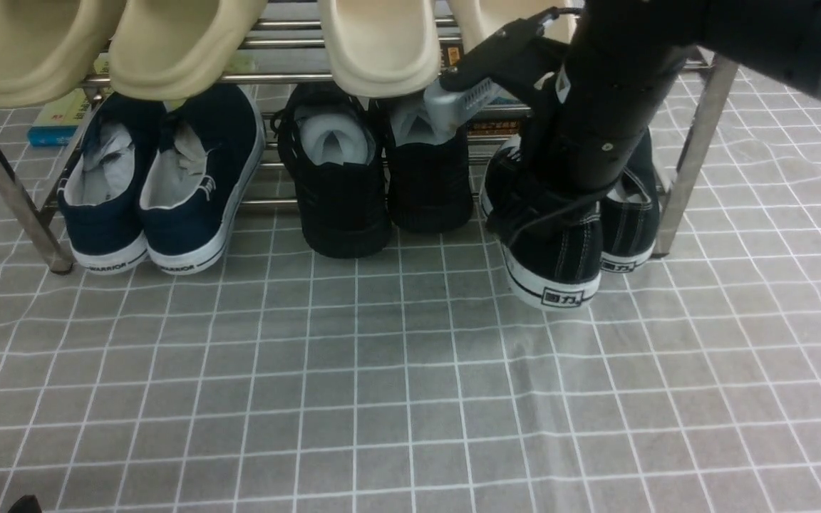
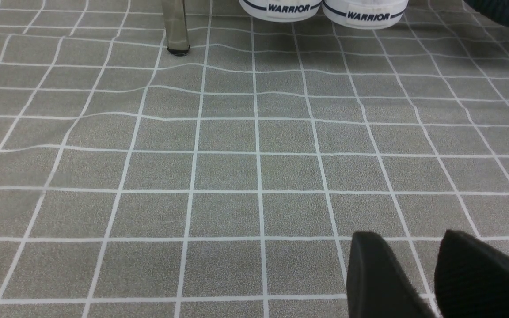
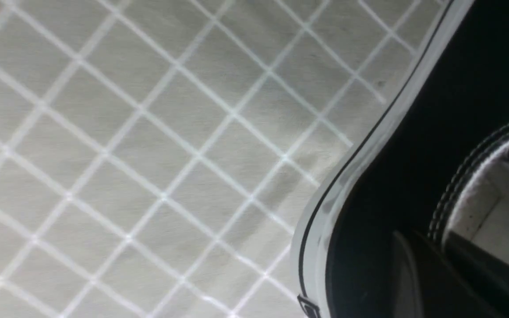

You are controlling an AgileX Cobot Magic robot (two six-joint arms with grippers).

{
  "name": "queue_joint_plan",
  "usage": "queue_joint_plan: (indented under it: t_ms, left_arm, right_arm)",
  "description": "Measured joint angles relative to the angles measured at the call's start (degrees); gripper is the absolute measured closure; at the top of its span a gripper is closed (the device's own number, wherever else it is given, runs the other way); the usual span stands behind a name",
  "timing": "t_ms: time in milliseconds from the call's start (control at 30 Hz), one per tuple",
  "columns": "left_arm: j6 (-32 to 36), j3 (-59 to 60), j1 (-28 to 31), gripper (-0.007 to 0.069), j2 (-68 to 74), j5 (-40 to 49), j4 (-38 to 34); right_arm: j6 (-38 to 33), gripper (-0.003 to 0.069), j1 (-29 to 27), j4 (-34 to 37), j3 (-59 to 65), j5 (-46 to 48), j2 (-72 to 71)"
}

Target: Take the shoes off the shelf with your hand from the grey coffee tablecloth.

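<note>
From where I stand the job looks barely started. The robot's right arm (image 1: 596, 128) reaches down over the black canvas shoes (image 1: 560, 242) at the right end of the shelf (image 1: 695, 149), and it hides its own tip from the front. The right wrist view shows more: the right gripper (image 3: 431, 251) is pressed together on the stitched collar of one shoe, with one finger (image 3: 409, 282) on the black canvas outside and the other inside against the pale lining. That shoe sits further forward than its partner, its white-edged heel out on the grey coffee tablecloth (image 1: 382, 392). The second shoe is tucked back just beside the shelf's right leg. I can't tell whether the gripped shoe's toe rests on the lower rail. So I'd say one shoe is gripped but not yet clear of the shelf, and the other is untouched. Both have to come out onto the open cloth in front. The left gripper (image 2: 409, 238) hangs low over bare cloth with its fingers spread and nothing between them, well apart from the navy sneakers (image 1: 161, 178) and far from the task pair.
</note>
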Motion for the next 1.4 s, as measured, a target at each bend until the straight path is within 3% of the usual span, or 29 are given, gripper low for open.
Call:
queue_joint_plan:
  t_ms: [267, 600, 900, 1133, 1167, 1267, 1400]
  left_arm:
    - [0.0, 0.0, 0.0, 0.0385, 0.0, 0.0, 0.0]
    - [0.0, 0.0, 0.0, 0.0385, 0.0, 0.0, 0.0]
    - [0.0, 0.0, 0.0, 0.0385, 0.0, 0.0, 0.0]
    - [0.0, 0.0, 0.0, 0.0385, 0.0, 0.0, 0.0]
    - [0.0, 0.0, 0.0, 0.0385, 0.0, 0.0, 0.0]
    - [0.0, 0.0, 0.0, 0.0385, 0.0, 0.0, 0.0]
    - [0.0, 0.0, 0.0, 0.0385, 0.0, 0.0, 0.0]
  right_arm:
    - [0.4, 0.0648, 0.4, 8.2, 11.7, -0.2, -8.0]
    - [0.4, 0.0645, 0.4, 9.5, 22.8, -2.6, -9.0]
    - [1.0, 0.0615, 0.5, 13.3, 24.4, -5.7, -9.0]
    - [1.0, 0.0435, 0.5, 14.3, 24.0, -5.0, -9.0]
    - [1.0, 0.0365, 0.4, 13.7, 23.3, -4.8, -9.0]
    - [2.3, 0.0279, 0.4, 10.8, 21.0, -4.8, -9.0]
    - [4.7, 0.0209, -0.3, 5.3, 18.0, -7.3, -9.1]
